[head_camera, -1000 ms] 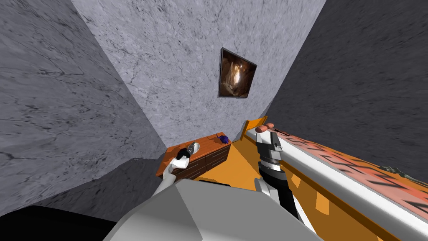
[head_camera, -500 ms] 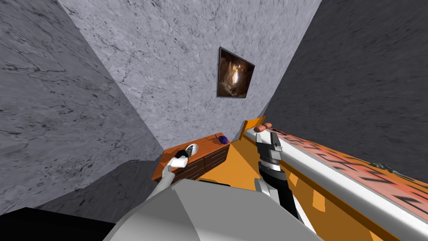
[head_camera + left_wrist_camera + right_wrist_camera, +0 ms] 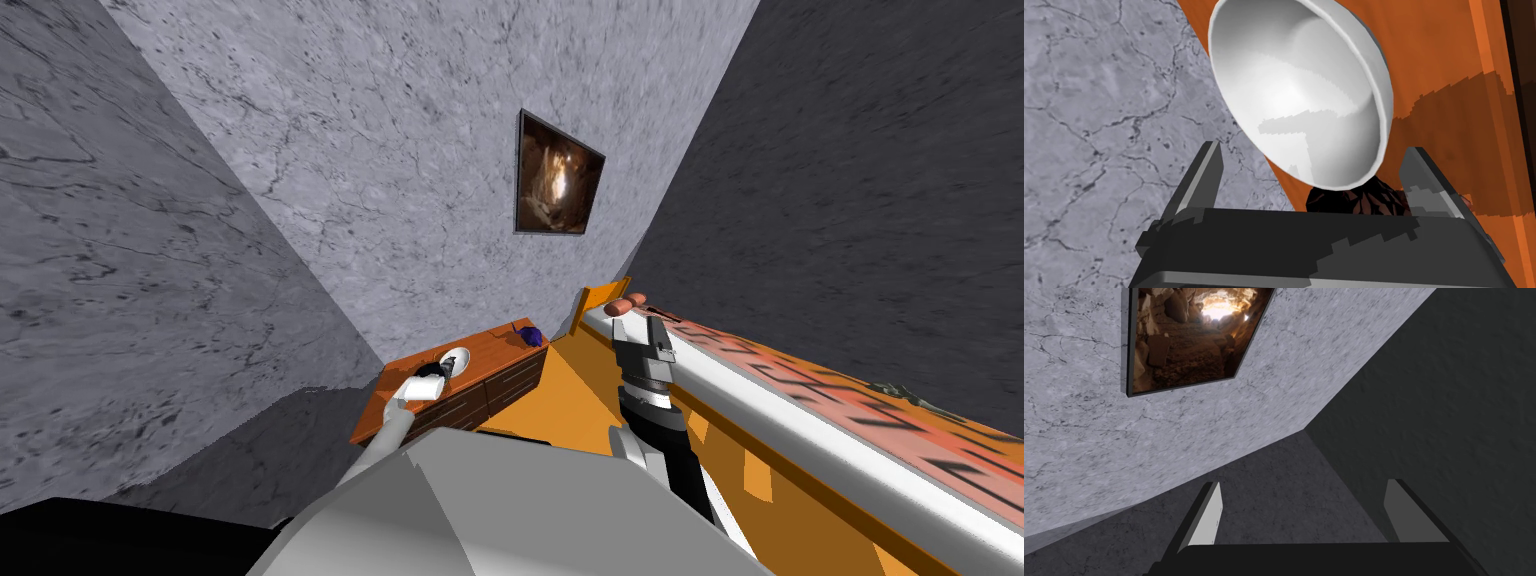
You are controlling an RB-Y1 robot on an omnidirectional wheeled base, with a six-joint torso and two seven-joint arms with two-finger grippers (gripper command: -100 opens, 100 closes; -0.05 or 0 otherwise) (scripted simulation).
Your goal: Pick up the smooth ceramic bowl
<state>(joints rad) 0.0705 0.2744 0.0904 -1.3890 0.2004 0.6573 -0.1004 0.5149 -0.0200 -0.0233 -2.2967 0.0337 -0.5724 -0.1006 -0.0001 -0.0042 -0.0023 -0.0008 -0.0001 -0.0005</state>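
Left wrist view showed the white bowl (image 3: 1304, 95) just ahead of the left gripper (image 3: 1315, 147), on the orange-brown dresser top (image 3: 1449, 75), its plain hollow crossed by shadow. Both fingers stood wide apart, flanking its near rim without touching it and gripping nothing. A dark lumpy thing (image 3: 1364, 197) sat under that rim. The right gripper (image 3: 1305, 484) hung open beside the bed (image 3: 800, 420).
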